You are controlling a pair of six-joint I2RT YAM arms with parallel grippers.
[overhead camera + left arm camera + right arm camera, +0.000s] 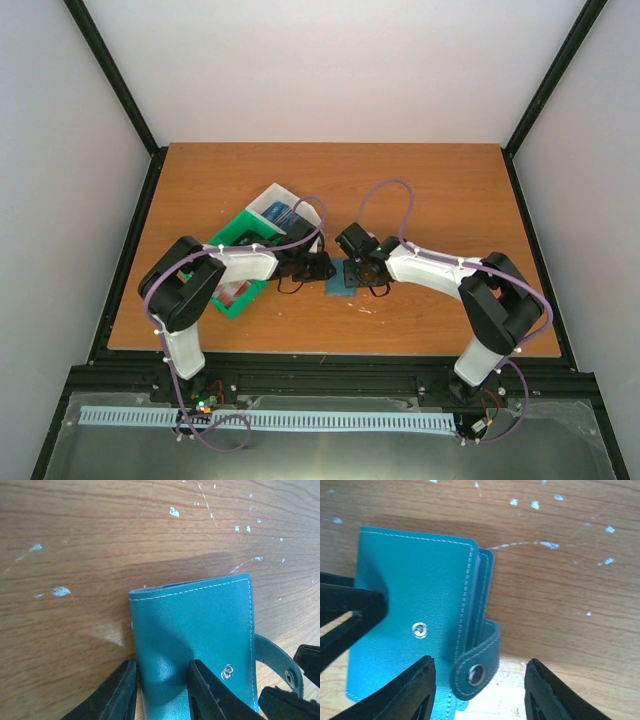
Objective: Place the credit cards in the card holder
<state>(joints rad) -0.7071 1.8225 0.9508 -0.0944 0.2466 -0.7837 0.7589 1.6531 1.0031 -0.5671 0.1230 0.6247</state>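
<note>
Card holder [410, 590]: teal, folded shut, lay flat on the wooden table [440, 200] at the centre of the top view.
Strap [477, 667]: unsnapped, curled off the holder's lower right edge in the right wrist view.
Left gripper [162, 690]: jaws narrow, one finger on the cover and one at its edge; could not tell whether it gripped.
Right gripper [480, 692]: jaws wide, straddling the strap.
Bins: green bin [240, 235] and white bin [268, 200], left of centre.

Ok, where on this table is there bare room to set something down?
Bare table along the far edge and behind the right arm. Crowded centre: left tool and right tool at the card holder, green bin and white bin beside them.
</note>
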